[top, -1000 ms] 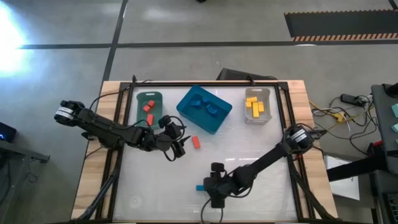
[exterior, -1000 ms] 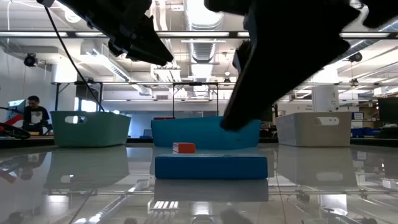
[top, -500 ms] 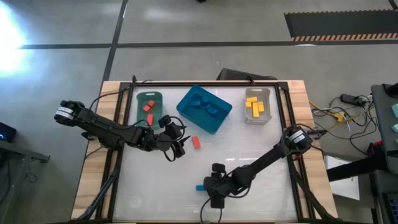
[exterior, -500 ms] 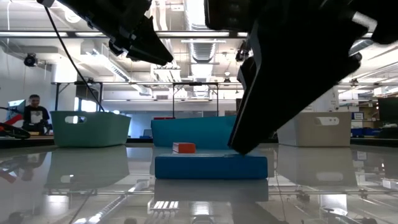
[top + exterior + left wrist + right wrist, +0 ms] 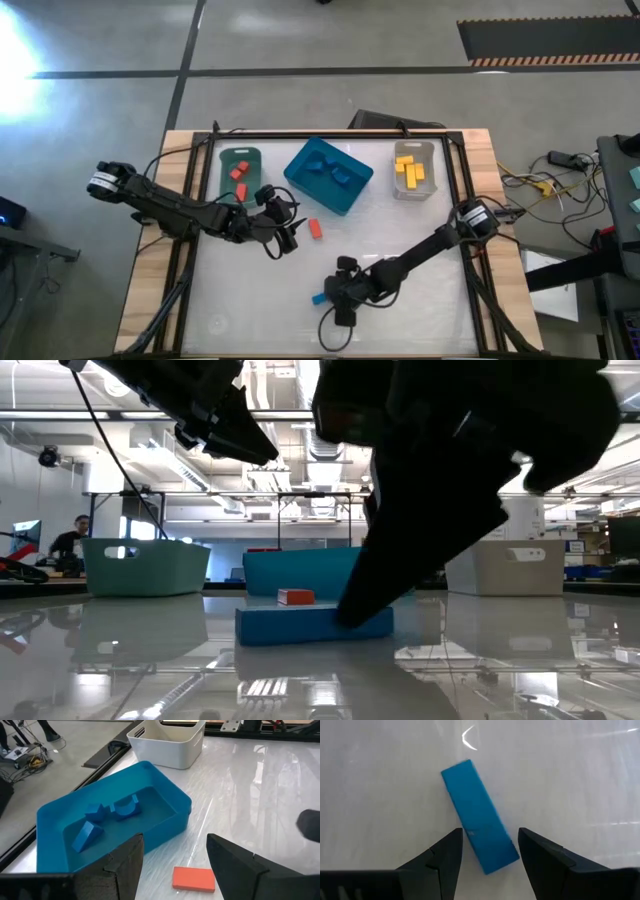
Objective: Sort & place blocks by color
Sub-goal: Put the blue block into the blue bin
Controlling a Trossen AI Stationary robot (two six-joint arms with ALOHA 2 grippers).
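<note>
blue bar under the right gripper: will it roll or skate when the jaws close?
The blue bar looks flat-sided and lies on a broad face, so rolling seems unlikely. The table is glossy, so it may slide or twist if one jaw touches first. It sits skewed between the open jaws of the right gripper, which makes a twist likelier. Probably rigid.

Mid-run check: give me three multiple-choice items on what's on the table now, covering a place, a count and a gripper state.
1. Where is the loose red block?
A. on the table beside the blue bin
B. in the grey bin
C. in the green bin

2. How many blue pieces lie in the blue bin?
A. one
B. three
C. six

3. The right gripper is:
A. shut on nothing
B. open, straddling the blue bar
C. out of view

Key: 1 A, the high view shows it on the table; 2 B, the left wrist view shows three; 3 B, its fingers flank the bar.
</note>
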